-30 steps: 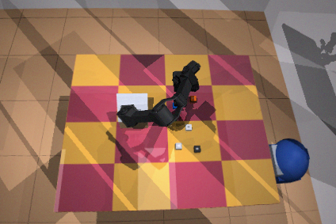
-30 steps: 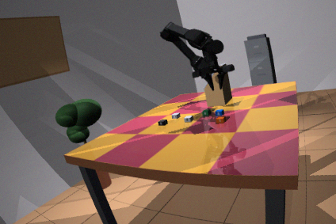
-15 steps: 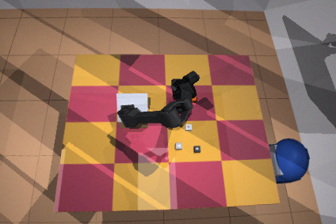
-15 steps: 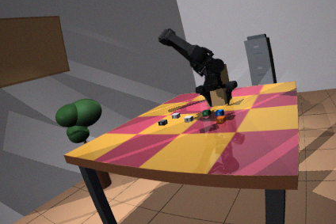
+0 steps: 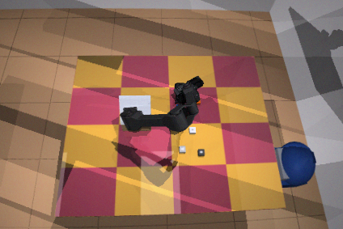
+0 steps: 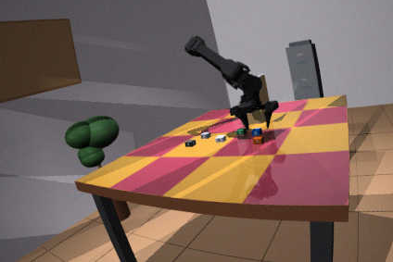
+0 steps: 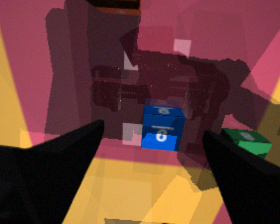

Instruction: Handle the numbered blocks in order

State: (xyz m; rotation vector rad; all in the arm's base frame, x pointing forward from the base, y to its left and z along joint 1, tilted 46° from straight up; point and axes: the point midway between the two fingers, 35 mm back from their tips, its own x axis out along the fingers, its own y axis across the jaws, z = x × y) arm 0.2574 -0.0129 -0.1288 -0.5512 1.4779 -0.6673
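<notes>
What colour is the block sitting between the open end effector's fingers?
Blue block, seen best in the wrist view, between the open end effector fingers.

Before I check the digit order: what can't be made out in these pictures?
- Top view: the arm hides the blue and green blocks; only an orange block's edge peeks out.
- Top and exterior views: digits on the white blocks and the dark block are too small.
- Wrist view: the green block is partly hidden behind a finger; the orange block is cut off at the top edge.

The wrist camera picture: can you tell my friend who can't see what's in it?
A blue block sits between the open gripper, untouched by its two dark fingers. A green block lies to the right, on the pink and yellow table.
</notes>
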